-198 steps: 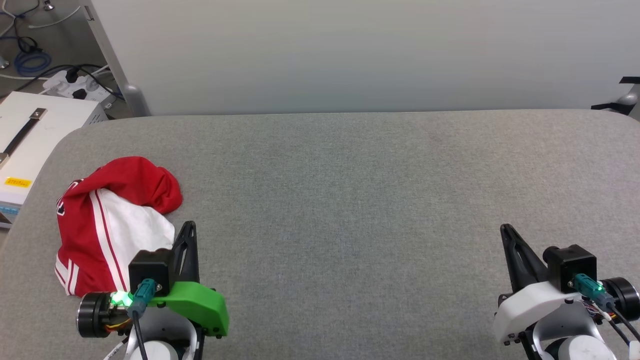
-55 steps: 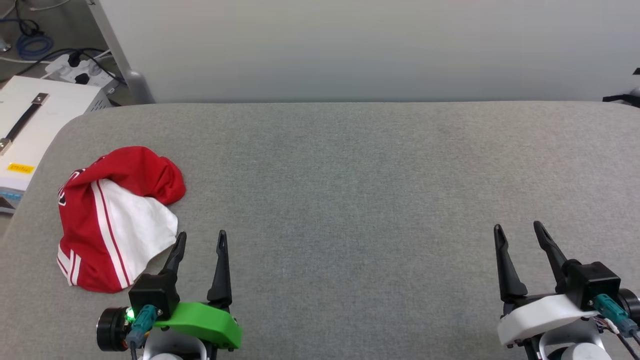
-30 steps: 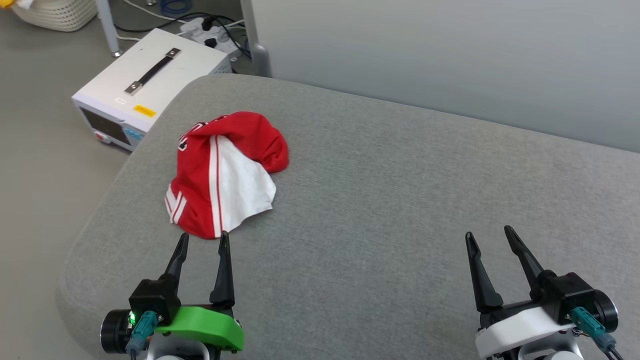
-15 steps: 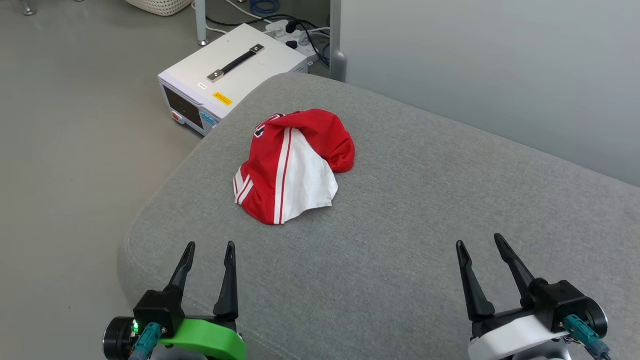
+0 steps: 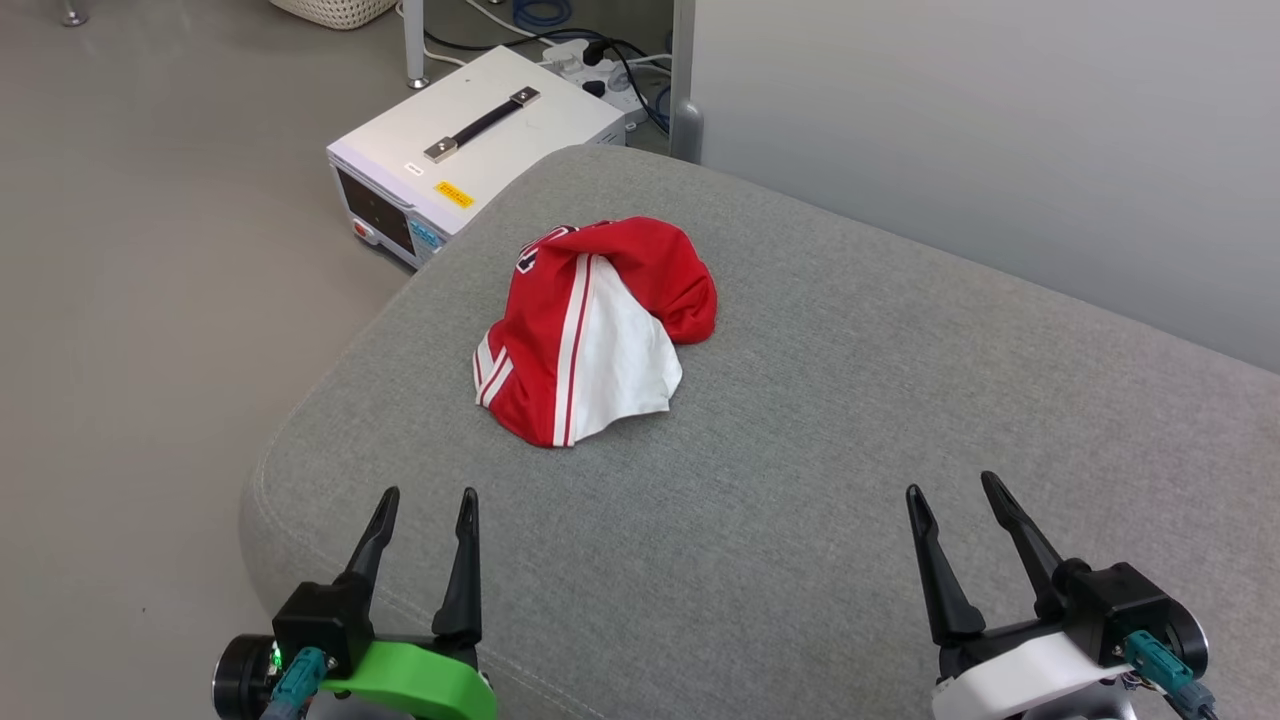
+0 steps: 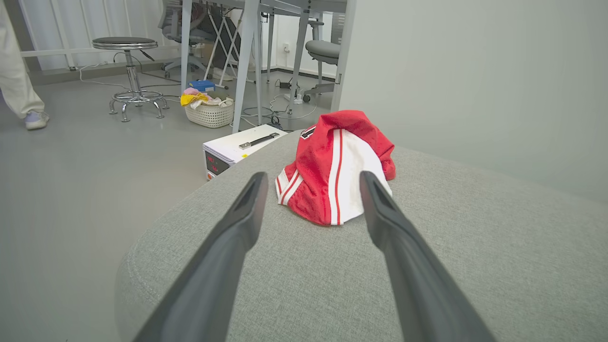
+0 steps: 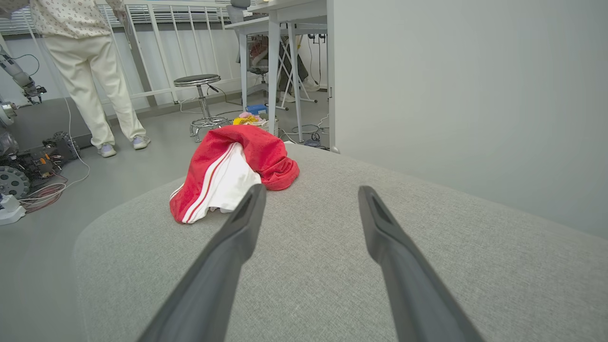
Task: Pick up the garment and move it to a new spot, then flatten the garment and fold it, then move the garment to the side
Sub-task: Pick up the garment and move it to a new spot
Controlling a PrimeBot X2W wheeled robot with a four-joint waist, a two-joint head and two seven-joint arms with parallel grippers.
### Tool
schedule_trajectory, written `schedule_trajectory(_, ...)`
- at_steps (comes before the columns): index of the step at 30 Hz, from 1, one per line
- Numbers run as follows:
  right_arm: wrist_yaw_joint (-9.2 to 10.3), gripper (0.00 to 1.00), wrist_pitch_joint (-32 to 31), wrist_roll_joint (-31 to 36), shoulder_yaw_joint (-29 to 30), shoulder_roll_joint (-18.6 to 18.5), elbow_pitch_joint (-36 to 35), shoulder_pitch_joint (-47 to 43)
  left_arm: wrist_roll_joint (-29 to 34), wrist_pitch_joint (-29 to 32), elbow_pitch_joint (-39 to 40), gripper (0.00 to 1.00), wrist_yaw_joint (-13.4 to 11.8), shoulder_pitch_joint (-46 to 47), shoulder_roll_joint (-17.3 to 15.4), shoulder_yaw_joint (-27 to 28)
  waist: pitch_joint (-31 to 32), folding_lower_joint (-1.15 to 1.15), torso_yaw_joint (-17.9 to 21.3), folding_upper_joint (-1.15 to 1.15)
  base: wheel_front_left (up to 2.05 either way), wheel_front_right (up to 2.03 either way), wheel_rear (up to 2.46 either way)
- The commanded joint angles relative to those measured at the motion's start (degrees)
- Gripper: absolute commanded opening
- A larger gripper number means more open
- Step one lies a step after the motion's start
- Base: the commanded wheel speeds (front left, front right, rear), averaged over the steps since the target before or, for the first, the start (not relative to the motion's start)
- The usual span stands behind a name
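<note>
Left hand (image 5: 429, 495), on its green mount, and right hand (image 5: 950, 485), on its white mount, are poised over the near part of a grey fabric-covered counter (image 5: 820, 470). Each has its two long dark fingers spread wide and nothing between them.

A crumpled red soft-fabric T-shirt (image 5: 590, 330) with a white sleeve and red-and-white striped trim lies in a mound near the counter's rounded far-left corner. It sits ahead of the left hand and well apart from both hands. Its white sleeve panel faces the robot, and a scrap of black-and-white lettering peeks out at the top of the heap.

On the floor just beyond that corner stands a white box-shaped device (image 5: 500, 125) with a black carrying handle and a small yellow label. A white power strip (image 5: 585, 55) and a tangle of cables lie behind it. A pale grey partition wall (image 5: 1000, 130) runs along the counter's far side.

Farther back in the room, the left wrist view takes in a white woven basket (image 6: 210, 113) of coloured cloths and a round black-topped stool (image 6: 126, 45) on a chrome base. In the right wrist view, a person in cream trousers (image 7: 92, 80) and pale shoes stands on the grey floor.
</note>
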State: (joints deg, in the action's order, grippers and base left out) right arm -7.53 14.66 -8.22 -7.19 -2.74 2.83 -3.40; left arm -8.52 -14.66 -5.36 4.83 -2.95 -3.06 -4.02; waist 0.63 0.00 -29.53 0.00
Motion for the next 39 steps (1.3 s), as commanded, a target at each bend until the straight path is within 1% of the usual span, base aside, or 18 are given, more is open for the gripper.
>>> schedule_trajectory(1, 0.04, 1.00, 0.3, 0.6, 0.2, -0.1, -0.2, 0.0, -0.4, -0.3, -0.6, 1.00, 0.3, -0.6, 0.2, -0.2, -0.9, 0.00, 0.7, 0.00, 0.00, 0.00, 0.00)
schedule_trajectory(4, 0.04, 1.00, 0.3, 1.6, 0.5, -0.1, -0.2, 0.7, -1.4, -0.3, -2.8, 1.00, 0.3, 0.4, 0.2, 0.1, -3.3, 0.00, 2.1, 0.00, 0.00, 0.00, 0.00)
schedule_trajectory(8, 0.04, 1.00, 0.3, 3.2, 0.6, -0.1, -0.5, 2.2, -1.2, -0.3, -6.6, 1.00, 1.3, 3.6, 0.1, -0.4, -6.7, 0.00, 4.2, 0.00, 0.00, 0.00, 0.00)
schedule_trajectory(10, 0.04, 1.00, 0.3, 4.1, 0.6, -0.3, -1.0, 3.1, -2.2, -0.3, -11.2, 1.00, 1.9, 6.4, -0.3, -1.4, -8.8, 0.00, 5.3, 0.00, 0.00, 0.00, 0.00)
schedule_trajectory(13, 0.04, 1.00, 0.3, 4.8, -0.1, -1.0, -1.1, 4.1, -2.5, 0.8, -16.5, 1.00, 2.3, 12.3, -1.9, -3.6, -11.5, 0.00, 7.1, 0.00, 0.00, 0.00, 0.00)
schedule_trajectory(15, 0.04, 1.00, 0.3, 5.1, -0.6, -1.3, -1.2, 4.9, -3.3, 2.8, -19.6, 1.00, 2.5, 16.8, -3.0, -4.8, -13.3, 0.00, 8.4, 0.00, 0.00, 0.00, 0.00)
schedule_trajectory(18, 0.04, 1.00, 0.3, 5.3, -1.2, -1.7, -1.5, 6.6, -3.3, 6.9, -23.6, 1.00, 2.6, 24.0, -5.6, -7.0, -16.2, 0.00, 10.5, 0.00, 0.00, 0.00, 0.00)
schedule_trajectory(22, 0.04, 1.00, 0.3, 5.3, -2.2, -2.5, -1.2, 8.9, -5.8, 14.0, -28.3, 1.00, 2.6, 32.4, -7.8, -8.9, -19.6, 0.00, 13.0, 0.00, 0.00, 0.00, 0.00)
schedule_trajectory(25, 0.04, 1.00, 0.3, 5.5, -3.1, -2.3, -1.2, 10.3, -8.6, 17.8, -31.0, 1.00, 2.6, 37.7, -9.5, -10.6, -21.7, 0.00, 14.6, 0.00, 0.00, 0.00, 0.00)
schedule_trajectory(31, 0.04, 1.00, 0.3, 5.7, -4.6, -2.2, -0.7, 12.0, -14.5, 23.9, -36.0, 1.00, 2.6, 43.6, -12.8, -14.1, -24.1, 0.00, 16.9, 0.00, 0.00, 0.00, 0.00)
schedule_trajectory(34, 0.04, 1.00, 0.3, 5.6, -4.8, -2.2, -0.4, 12.5, -16.3, 25.7, -38.7, 1.00, 2.7, 44.7, -14.2, -15.7, -24.8, 0.00, 17.6, 0.00, 0.00, 0.00, 0.00)
schedule_trajectory(38, 0.04, 1.00, 0.3, 5.7, -4.6, -2.1, -0.3, 12.8, -19.1, 26.8, -41.7, 1.00, 2.7, 45.0, -15.1, -18.0, -25.2, 0.00, 18.1, 0.00, 0.00, 0.00, 0.00)
schedule_trajectory(39, 0.04, 1.00, 0.3, 5.6, -4.5, -2.1, -0.1, 12.8, -19.8, 27.4, -42.4, 0.88, 2.7, 44.9, -15.2, -19.0, -25.2, 0.00, 18.2, 0.00, 0.00, 0.00, 0.00)
